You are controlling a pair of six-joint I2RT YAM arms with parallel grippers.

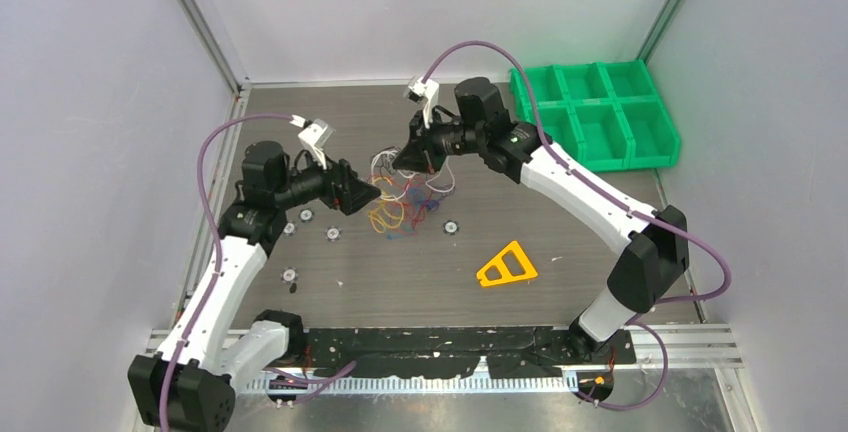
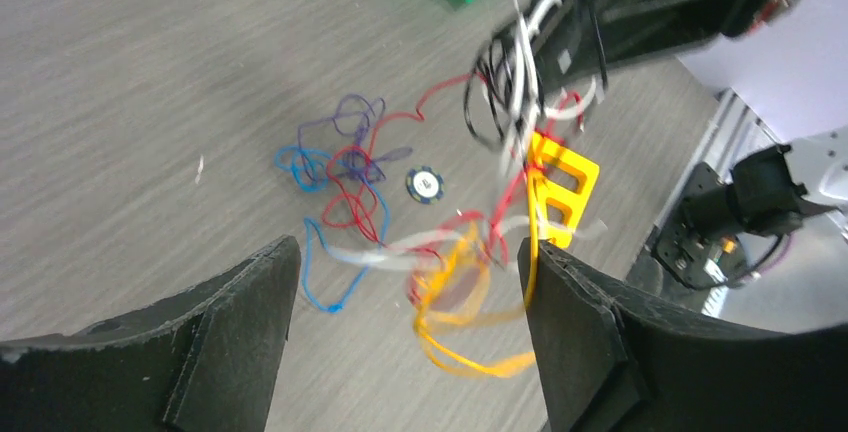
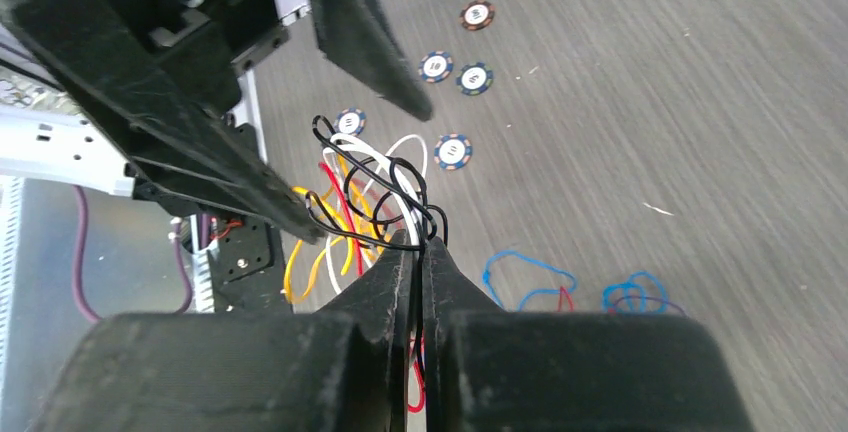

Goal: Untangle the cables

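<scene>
- The cables sit in a loose knot at mid-table, between the two grippers. Red and blue loops rest on the table, while black and white strands are lifted off it.
- Right gripper — its jaws are pressed together on a few black and white strands, pinched right at the tips.
- Left gripper — its jaws are wide apart and hold nothing. Blurred orange and red loops hang in the gap between them.
- Risk: because the pinch is at the very tips, a hard pull toward the far right could let the thin strands slip out.
- Risk: orange and red loops look threaded through the lifted bunch. Pulling with no anchor on the left would likely drag or tighten the whole knot rather than part it.
- Risk: if the left jaws close where they stand, they may catch several colours at once; the blur hides which strand lies where.
- A chip lies just beside the red loops and the triangle farther off, toward the front right. Dragged cable could snag or shove either.
</scene>
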